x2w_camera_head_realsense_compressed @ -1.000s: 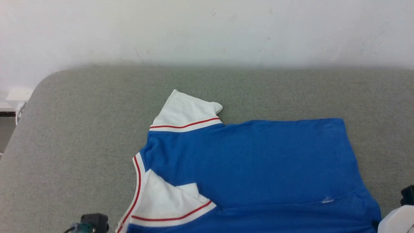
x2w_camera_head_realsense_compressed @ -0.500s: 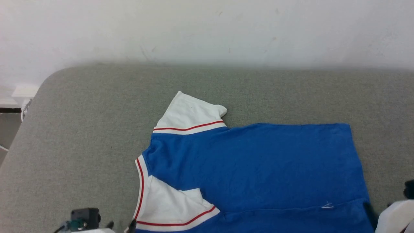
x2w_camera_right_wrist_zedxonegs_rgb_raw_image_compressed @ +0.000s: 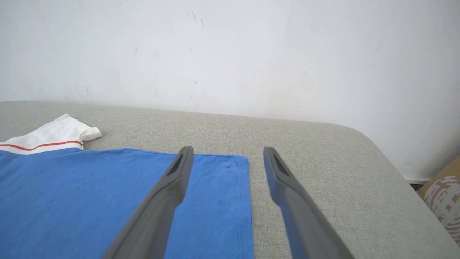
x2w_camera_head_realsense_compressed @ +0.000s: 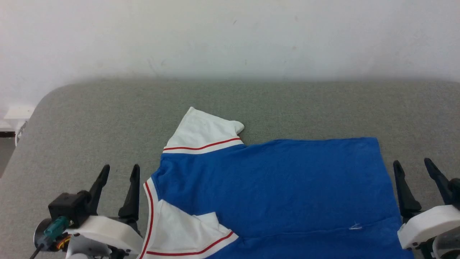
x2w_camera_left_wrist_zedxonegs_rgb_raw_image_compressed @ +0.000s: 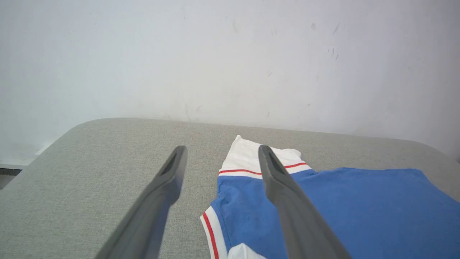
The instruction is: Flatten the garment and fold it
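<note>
Both grippers are up and empty. The left gripper [x2w_camera_head_realsense_compressed: 120, 167] has its fingers spread wide just off the collar [x2w_camera_head_realsense_compressed: 151, 201], and the right gripper [x2w_camera_head_realsense_compressed: 412, 162] is equally wide just off the hem [x2w_camera_head_realsense_compressed: 386, 172]. The garment [x2w_camera_head_realsense_compressed: 273, 187] lies across the grey pad [x2w_camera_head_realsense_compressed: 90, 118], blue body mostly smooth, neck toward the robot's left and hem toward its right.

The trouble spot is the near sleeve [x2w_camera_head_realsense_compressed: 183, 226]: it's doubled over onto the blue instead of lying out flat. Fold now and that flap gets buried, leaving a lumpy, lopsided fold. The far sleeve [x2w_camera_head_realsense_compressed: 203, 131] has a curled tip, which could crease the same way. There's another risk: a pinch at collar or hem may catch just the top layer, so the layers slide apart when lifted. If the two arms pull unevenly, the body skews on the pad. The garment's near edge also runs off the bottom of the head view, so how near it lies to the pad's edge can't be judged.

As for the views, the head camera gives both grippers at once, plus that folded near sleeve. The right wrist camera adds the hem's stitching close up, the pad's rounded corner and a box [x2w_camera_right_wrist_zedxonegs_rgb_raw_image_compressed: 444, 194] beyond it. The left wrist camera looks along the collar toward the far sleeve.
</note>
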